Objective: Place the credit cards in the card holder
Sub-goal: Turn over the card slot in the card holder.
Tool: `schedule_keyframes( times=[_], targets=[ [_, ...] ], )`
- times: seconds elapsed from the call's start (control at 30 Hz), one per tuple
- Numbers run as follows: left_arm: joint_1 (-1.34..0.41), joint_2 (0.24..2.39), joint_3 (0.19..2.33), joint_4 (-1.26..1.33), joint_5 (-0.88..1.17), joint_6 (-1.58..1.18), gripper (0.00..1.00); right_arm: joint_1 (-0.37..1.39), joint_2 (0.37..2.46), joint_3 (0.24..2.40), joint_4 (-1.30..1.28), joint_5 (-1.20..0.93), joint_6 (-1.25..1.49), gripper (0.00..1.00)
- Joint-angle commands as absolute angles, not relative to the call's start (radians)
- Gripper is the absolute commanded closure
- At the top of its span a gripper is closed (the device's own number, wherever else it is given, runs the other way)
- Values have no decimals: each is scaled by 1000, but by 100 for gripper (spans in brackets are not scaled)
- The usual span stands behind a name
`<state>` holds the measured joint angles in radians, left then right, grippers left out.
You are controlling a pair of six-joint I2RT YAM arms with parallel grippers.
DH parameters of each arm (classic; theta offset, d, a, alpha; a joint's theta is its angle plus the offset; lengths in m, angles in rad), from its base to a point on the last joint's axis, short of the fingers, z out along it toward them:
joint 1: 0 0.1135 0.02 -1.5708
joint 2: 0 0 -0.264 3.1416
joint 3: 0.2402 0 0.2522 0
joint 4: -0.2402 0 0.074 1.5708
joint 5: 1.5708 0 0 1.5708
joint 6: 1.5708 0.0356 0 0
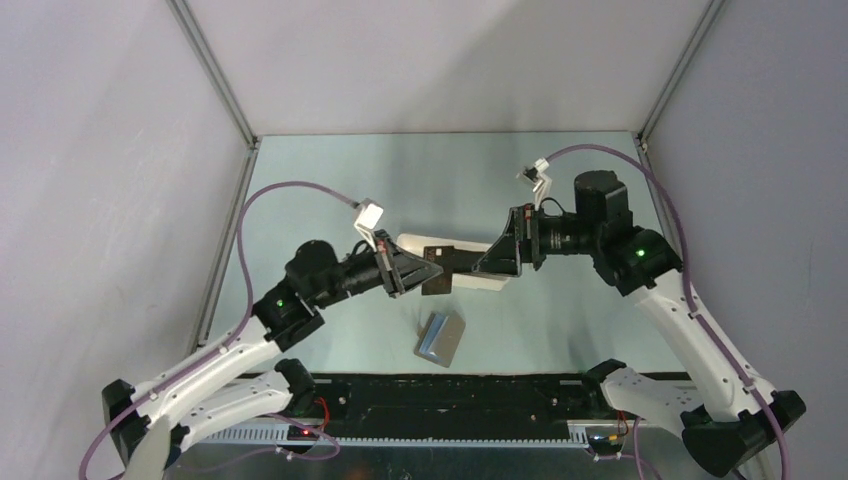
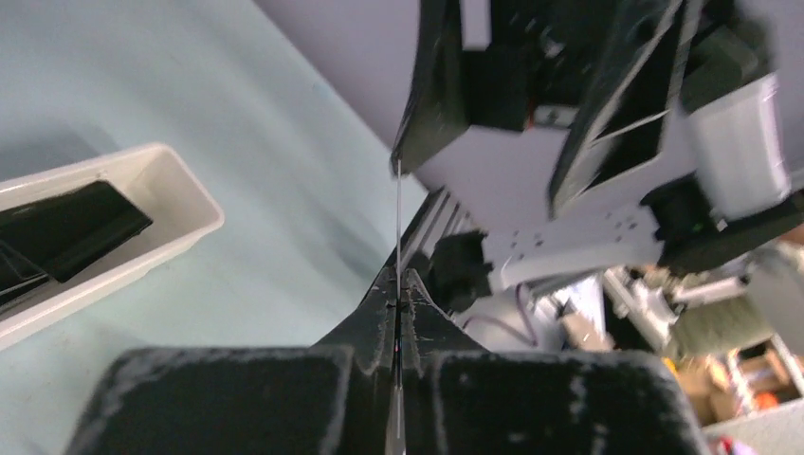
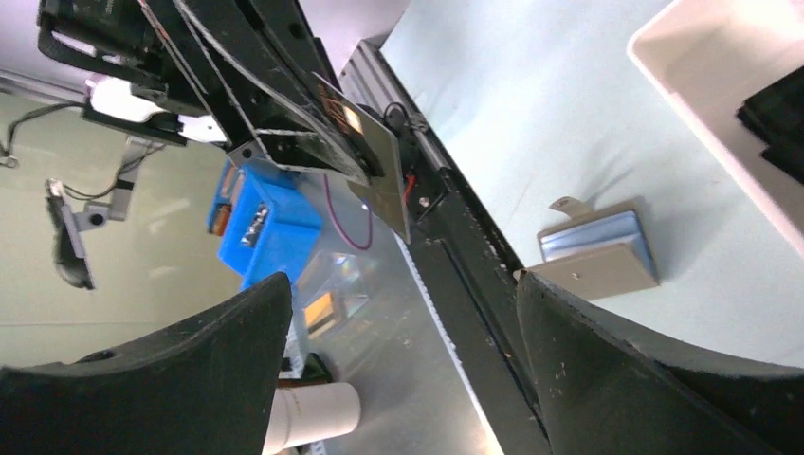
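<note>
My left gripper (image 1: 428, 268) is shut on a thin dark credit card (image 1: 438, 283) and holds it above the table over the white tray. In the left wrist view the card (image 2: 398, 218) shows edge-on between the closed jaws (image 2: 398, 286). My right gripper (image 1: 482, 265) faces it from the right, close by, open and empty (image 3: 398, 284). In the right wrist view the held card (image 3: 379, 171) shows past the spread fingers. The grey-brown card holder (image 1: 440, 338) lies open on the table nearer the arms, its silvery-blue inside showing (image 3: 597, 251). More black cards (image 2: 66, 227) lie in the tray.
The long white tray (image 1: 412, 243) lies mid-table under both grippers, and shows in the left wrist view (image 2: 180, 204) and the right wrist view (image 3: 692, 66). A black strip (image 1: 450, 395) runs along the near edge. Grey walls enclose the table.
</note>
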<state>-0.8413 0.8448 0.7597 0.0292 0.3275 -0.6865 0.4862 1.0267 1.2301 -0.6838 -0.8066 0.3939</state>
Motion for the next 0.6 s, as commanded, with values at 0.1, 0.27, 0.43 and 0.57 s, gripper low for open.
schedule_keyframes(
  times=[0.1, 0.27, 0.43, 0.57],
  targets=[
    [-839, 776, 691, 362, 251, -910, 100, 542, 1051, 1118, -327, -982, 598, 19],
    [-840, 779, 704, 397, 326, -936, 100, 602, 1098, 1117, -216, -1006, 654, 33],
    [-840, 772, 694, 408, 321, -944, 100, 618, 1119, 1115, -114, -1023, 717, 49],
    [-839, 772, 689, 416, 323, -951, 100, 625, 1132, 1115, -81, -1027, 752, 52]
  ],
)
